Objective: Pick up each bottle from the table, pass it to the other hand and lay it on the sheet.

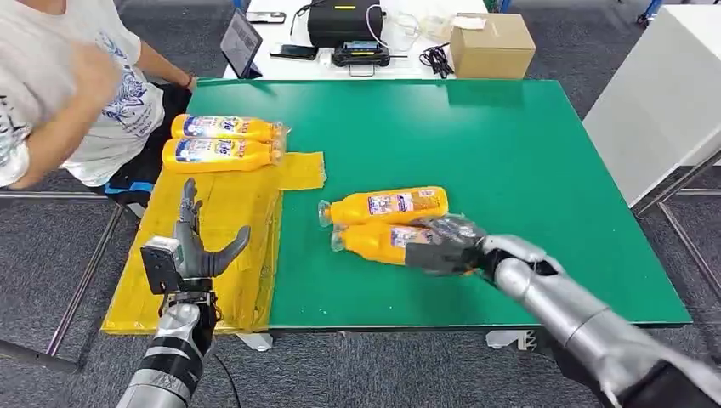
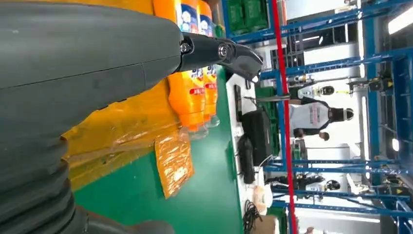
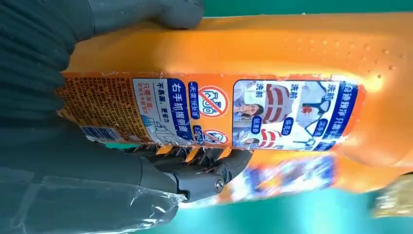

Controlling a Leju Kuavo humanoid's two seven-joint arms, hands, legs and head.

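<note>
At the lower left of the head view, the left hand (image 1: 191, 246) hovers over the yellow sheet (image 1: 153, 289), fingers spread and upright, holding nothing; in the left wrist view its dark fingers (image 2: 229, 51) reach out with only air around them. At lower right, the right arm comes in and the right hand (image 1: 442, 245) wraps the near bottle (image 1: 374, 242), which is on its side, being lifted off the green table (image 1: 527, 153) at the frame's centre. The right wrist view shows the thumb over one side of this bottle's orange body (image 3: 272, 53) and the fingers (image 3: 204, 170) curled under its label, a firm grasp. Next to it on the far side lies a second bottle (image 1: 387, 206), also on its side, cap to the left. Farther, at upper left, two bottles (image 1: 223, 140) lie side by side on the sheet's far end. A person (image 1: 68, 93) sits in the upper left corner. Beyond the table, a cardboard box (image 1: 491, 44) and black devices (image 1: 344, 21) rest on a white surface.
</note>
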